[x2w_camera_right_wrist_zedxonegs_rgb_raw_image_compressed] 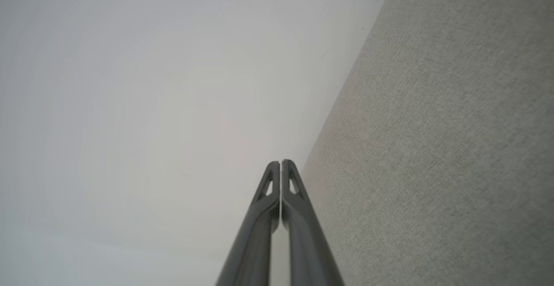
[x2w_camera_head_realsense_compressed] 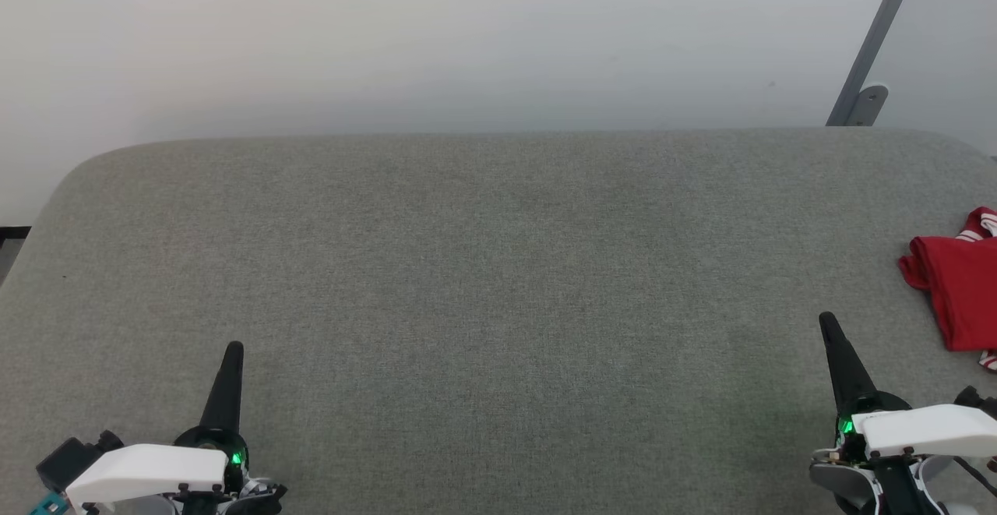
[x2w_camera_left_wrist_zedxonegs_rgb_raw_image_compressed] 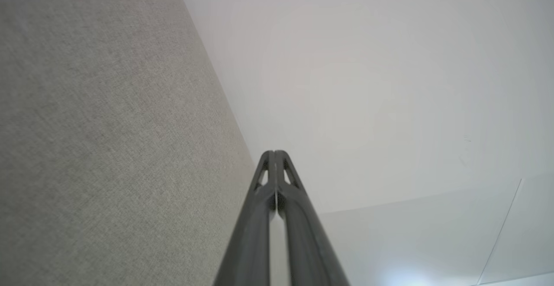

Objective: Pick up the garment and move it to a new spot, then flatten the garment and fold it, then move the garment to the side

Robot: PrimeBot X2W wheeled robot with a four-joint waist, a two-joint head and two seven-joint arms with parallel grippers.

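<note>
Head view, left gripper (x2w_camera_head_realsense_compressed: 232, 359): nearest the camera, low over the near edge of the surface (x2w_camera_head_realsense_compressed: 498, 266) towards its near left corner. Its dark fingers point to the far edge and lie together as one spike, holding nothing. A green light (x2w_camera_head_realsense_compressed: 236, 459) glows at its base.
Head view, right gripper (x2w_camera_head_realsense_compressed: 829, 332): over the near edge towards the right side, fingers pressed together in one spike, also holding nothing.
Head view, garment (x2w_camera_head_realsense_compressed: 962, 289): a folded red garment at the right edge of the surface, about midway between the near and far edges. It is beyond the right gripper and to its right, apart from it. Striped white-and-red trim shows at its far and near ends. The picture's border cuts off its right part.
Head view, surface: grey woven fabric with rounded far corners.
Head view, background: a pale wall (x2w_camera_head_realsense_compressed: 467, 32) behind the far edge, and a slanted grey metal bar (x2w_camera_head_realsense_compressed: 872, 47) above the far right corner.
Left wrist view, fingers (x2w_camera_left_wrist_zedxonegs_rgb_raw_image_compressed: 259, 216): tips meet, with a thin slit lower down and nothing between them. The grey surface is on the left and the wall on the right.
Right wrist view, fingers (x2w_camera_right_wrist_zedxonegs_rgb_raw_image_compressed: 303, 225): tips meet in the same way, gripping nothing. The wall is on the left and the surface on the right.
</note>
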